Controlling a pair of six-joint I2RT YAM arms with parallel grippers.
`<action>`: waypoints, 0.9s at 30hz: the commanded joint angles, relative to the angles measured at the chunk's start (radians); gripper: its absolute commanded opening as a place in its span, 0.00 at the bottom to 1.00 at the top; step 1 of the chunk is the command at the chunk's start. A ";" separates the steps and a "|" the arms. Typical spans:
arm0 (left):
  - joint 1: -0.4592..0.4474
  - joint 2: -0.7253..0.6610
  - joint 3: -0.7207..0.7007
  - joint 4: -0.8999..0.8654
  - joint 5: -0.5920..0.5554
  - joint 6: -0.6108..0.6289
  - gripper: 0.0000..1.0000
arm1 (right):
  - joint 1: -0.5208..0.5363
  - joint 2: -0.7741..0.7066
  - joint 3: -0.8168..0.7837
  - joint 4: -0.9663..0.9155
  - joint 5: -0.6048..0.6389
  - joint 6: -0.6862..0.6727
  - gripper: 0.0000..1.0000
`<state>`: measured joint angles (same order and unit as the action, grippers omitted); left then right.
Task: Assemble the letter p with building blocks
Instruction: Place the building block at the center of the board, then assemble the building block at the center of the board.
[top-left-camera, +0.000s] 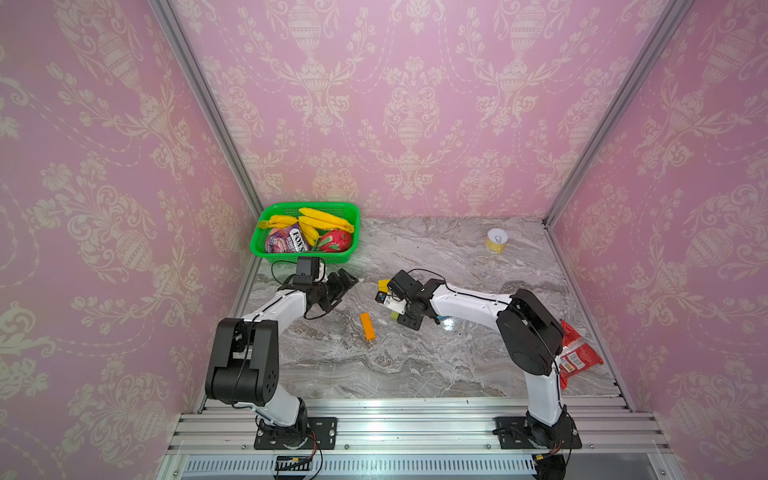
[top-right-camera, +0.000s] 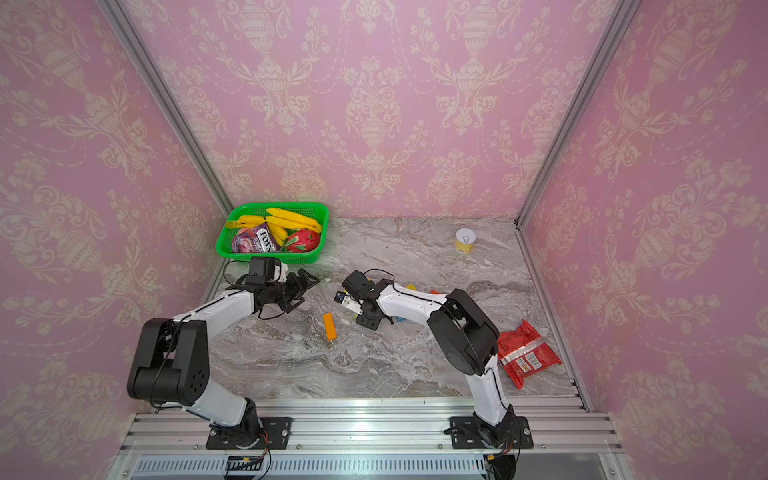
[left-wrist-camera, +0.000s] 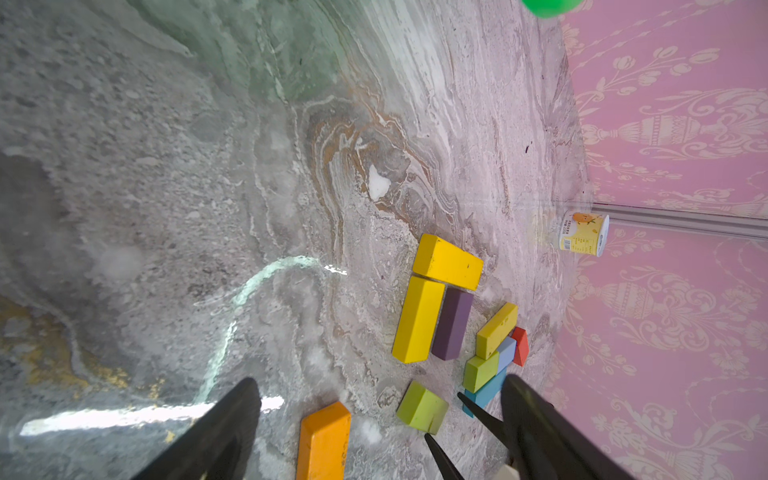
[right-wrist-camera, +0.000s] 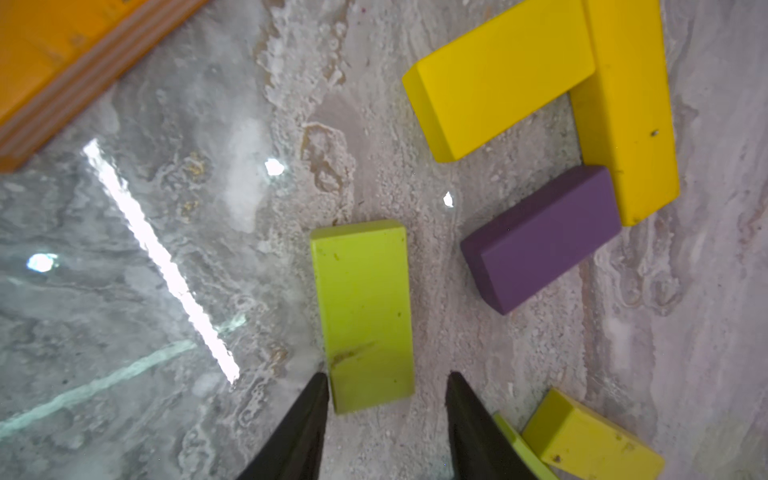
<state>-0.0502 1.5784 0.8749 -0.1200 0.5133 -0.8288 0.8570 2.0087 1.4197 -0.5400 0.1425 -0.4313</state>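
Observation:
Seen from the right wrist, a lime green block (right-wrist-camera: 363, 316) lies flat on the marble. My right gripper (right-wrist-camera: 388, 378) is open astride its near end: one fingertip is at the block's edge and the other stands clear of it. Beyond it, two long yellow blocks (right-wrist-camera: 498, 79) form a corner with a purple block (right-wrist-camera: 540, 237) alongside. An orange block (top-left-camera: 367, 326) lies alone at mid-table. In the left wrist view, small yellow, light blue, red and teal blocks (left-wrist-camera: 496, 353) cluster together. My left gripper (left-wrist-camera: 378, 384) hovers open and empty to the left.
A green basket (top-left-camera: 332, 257) with bananas, a packet and a dragon fruit sits at the back left. A small can (top-left-camera: 497, 240) stands at the back right. A red snack packet (top-left-camera: 577, 357) lies by the right wall.

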 joint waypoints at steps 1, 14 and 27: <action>-0.010 0.016 0.026 -0.009 -0.019 -0.001 0.93 | 0.000 -0.009 -0.011 0.000 0.023 -0.017 0.55; -0.043 -0.040 0.030 -0.064 -0.032 0.045 0.87 | 0.010 -0.258 -0.142 0.095 -0.087 0.362 0.45; -0.294 -0.053 0.025 -0.152 -0.065 0.130 0.18 | -0.049 -0.186 -0.258 0.328 -0.367 0.933 0.09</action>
<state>-0.3058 1.5021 0.8845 -0.2325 0.4850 -0.7319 0.8272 1.8198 1.1778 -0.2771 -0.1524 0.3462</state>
